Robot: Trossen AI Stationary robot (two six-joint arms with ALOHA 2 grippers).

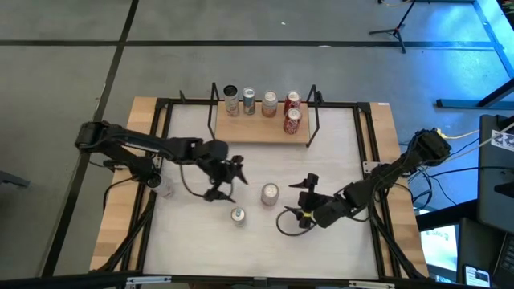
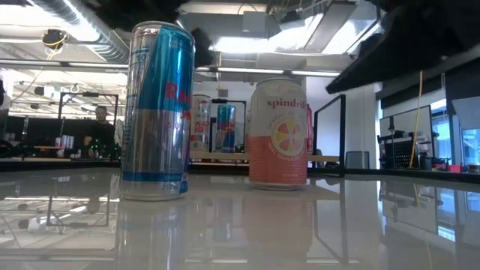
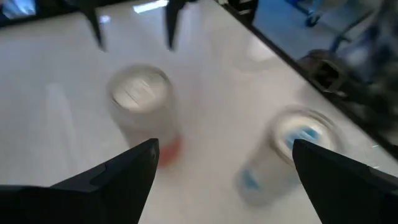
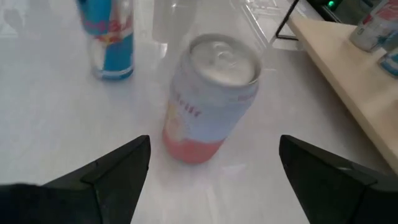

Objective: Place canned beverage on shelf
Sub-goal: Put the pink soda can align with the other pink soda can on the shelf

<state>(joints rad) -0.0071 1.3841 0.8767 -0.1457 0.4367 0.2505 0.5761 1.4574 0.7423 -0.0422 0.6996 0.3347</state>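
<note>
A pink-and-white can (image 1: 270, 193) and a tall blue-and-silver can (image 1: 238, 215) stand upright on the white table. They show close up in the low view, pink (image 2: 279, 135) and blue (image 2: 159, 112). The light-wood shelf (image 1: 261, 132) with black rod uprights stands at the far edge and carries several cans. My left gripper (image 1: 228, 181) is open, left of the pink can; its wrist view shows both cans ahead, pink (image 3: 140, 106) and blue (image 3: 292, 149). My right gripper (image 1: 302, 197) is open, right of the pink can (image 4: 208, 99).
A black frame (image 1: 365, 144) runs round the white tabletop inside its wooden edges. The right wrist view shows the shelf board (image 4: 354, 81) beyond the pink can. Bare tabletop lies between the two cans and the shelf.
</note>
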